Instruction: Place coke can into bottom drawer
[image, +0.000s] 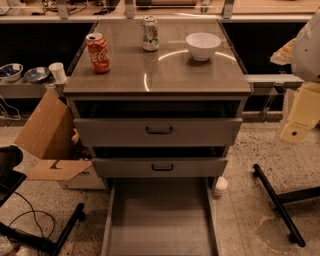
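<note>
The red coke can (98, 52) stands upright on the left of the cabinet top (165, 75). The bottom drawer (159, 220) is pulled out wide open, and its flat grey floor is bare. My gripper (299, 120) hangs at the right edge of the view, off the cabinet's right side higher than the cabinet top, far from the can. It holds nothing that I can see.
A silver-white can (150, 33) and a white bowl (202, 45) stand on the cabinet top. The two upper drawers (159, 131) are slightly open. A cardboard box (52, 145) sits left of the cabinet. Black stand legs (277, 200) lie on the floor at right. A small white cup (220, 185) stands by the drawer.
</note>
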